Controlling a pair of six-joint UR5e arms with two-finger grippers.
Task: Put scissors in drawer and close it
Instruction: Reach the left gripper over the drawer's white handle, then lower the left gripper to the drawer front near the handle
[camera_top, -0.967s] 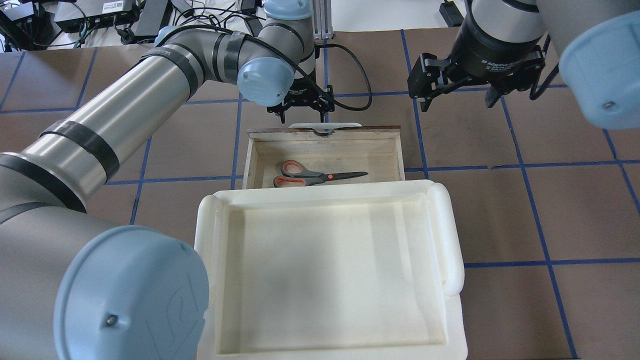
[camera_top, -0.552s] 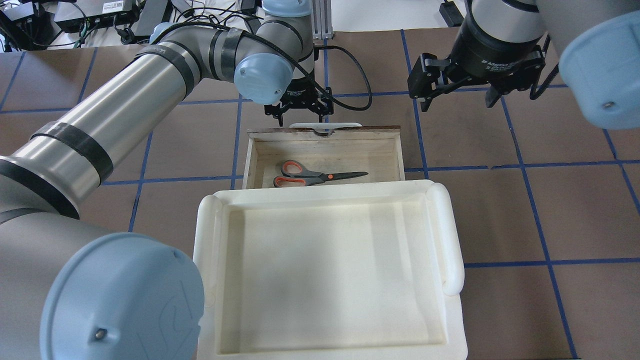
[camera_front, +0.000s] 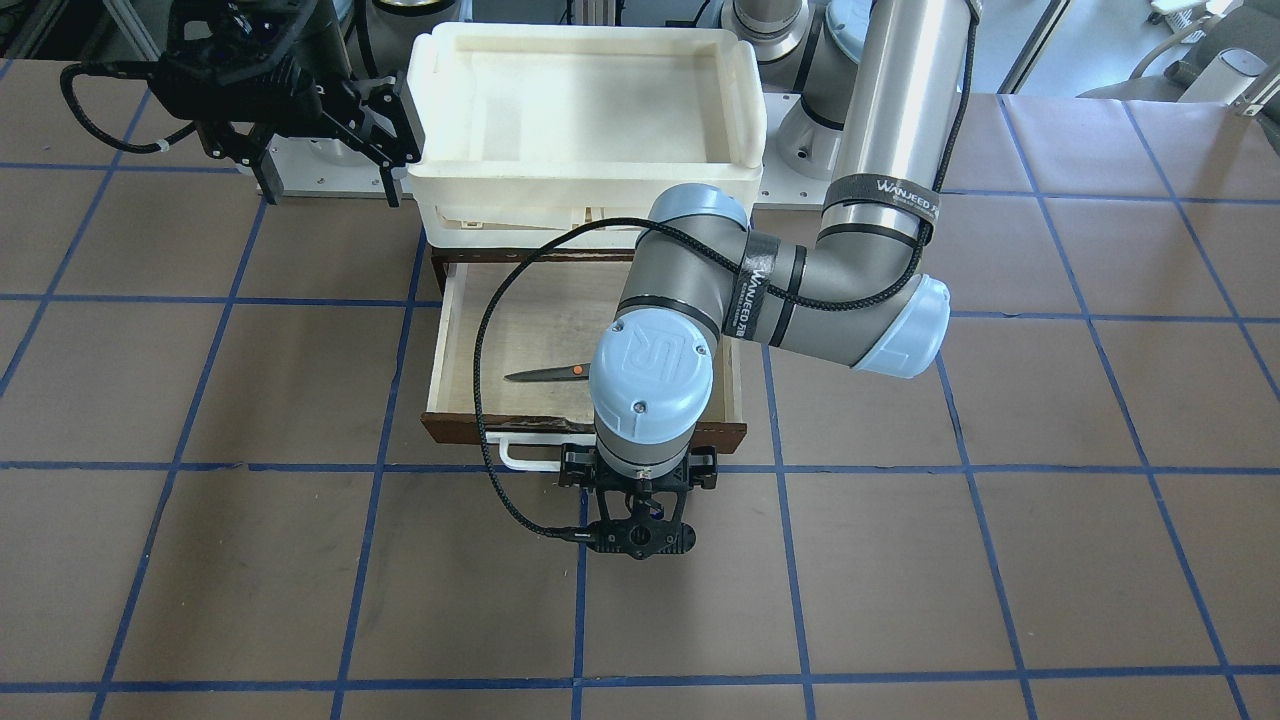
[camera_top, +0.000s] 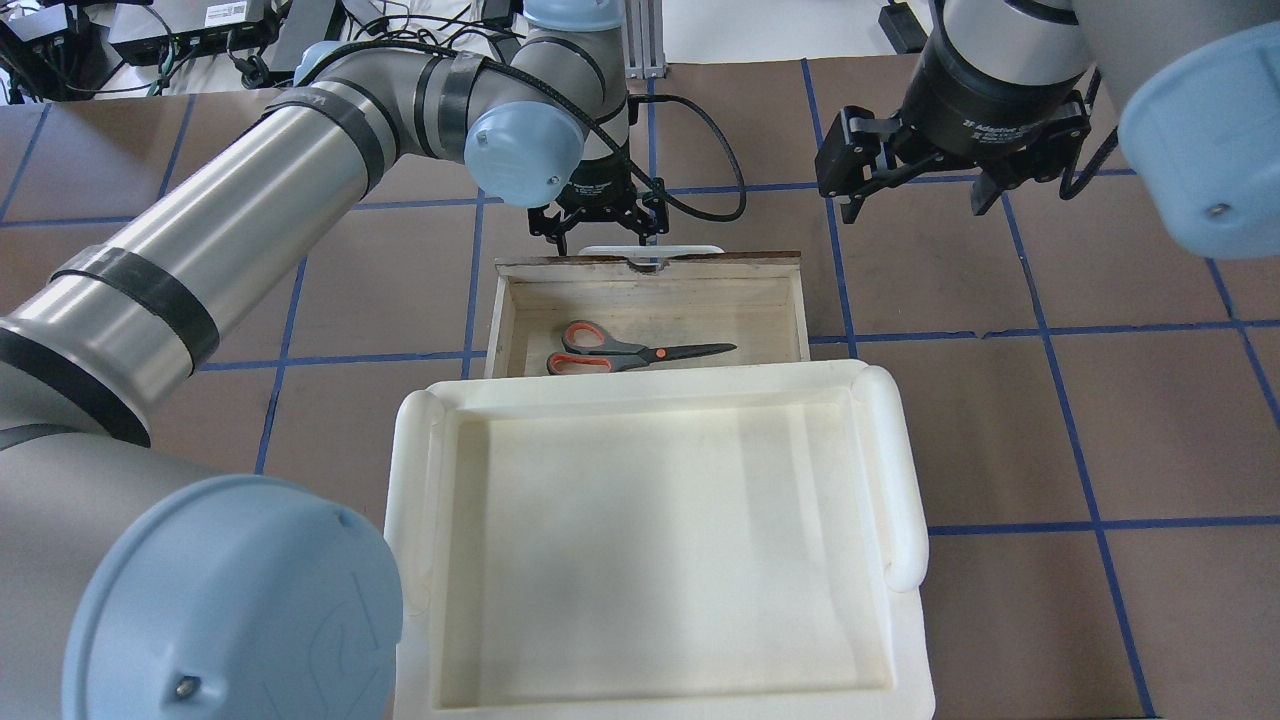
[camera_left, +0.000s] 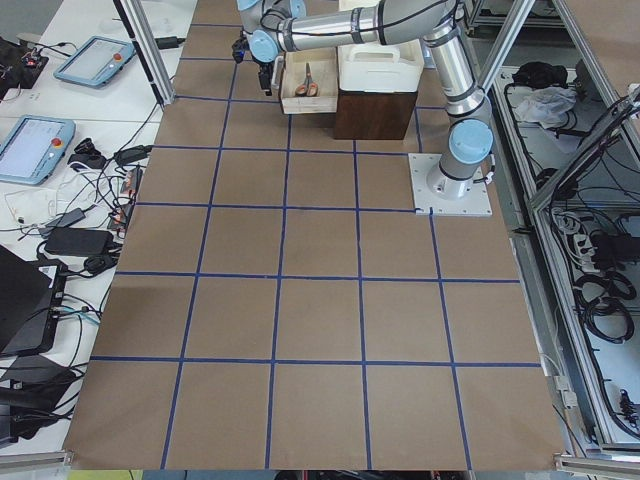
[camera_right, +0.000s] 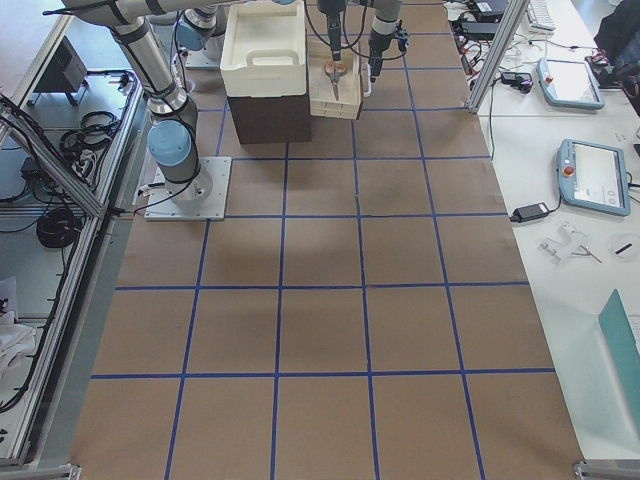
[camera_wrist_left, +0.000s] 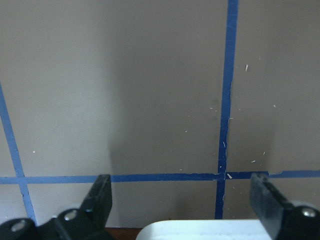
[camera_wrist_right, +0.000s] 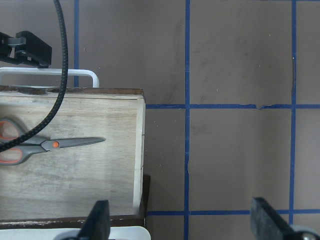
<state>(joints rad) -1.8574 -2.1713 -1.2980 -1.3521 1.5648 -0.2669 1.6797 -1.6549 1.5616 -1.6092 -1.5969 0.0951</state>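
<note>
The scissors (camera_top: 640, 352) lie flat inside the open drawer (camera_top: 800, 310), blades pointing toward the view's right. They also show in the right wrist view (camera_wrist_right: 45, 145) and partly in the front view (camera_front: 545, 374). My left gripper (camera_top: 600, 222) is open and empty, pointing down just beyond the drawer's dark front, over its white bar handle (camera_top: 650, 248). In the left wrist view the handle (camera_wrist_left: 200, 231) sits at the bottom edge between the fingers (camera_wrist_left: 102, 200). My right gripper (camera_top: 915, 190) is open and empty, held high beyond the drawer's right corner.
A white plastic tray (camera_top: 905, 470) sits on the dark cabinet above the drawer's rear part. The left arm's black cable (camera_front: 490, 330) loops over the drawer. Brown table paper with blue tape lines (camera_top: 1040, 330) surrounds the cabinet.
My left arm's elbow has shifted slightly left and the left gripper has edged a little closer to the handle. The drawer, scissors and right gripper have not moved.
</note>
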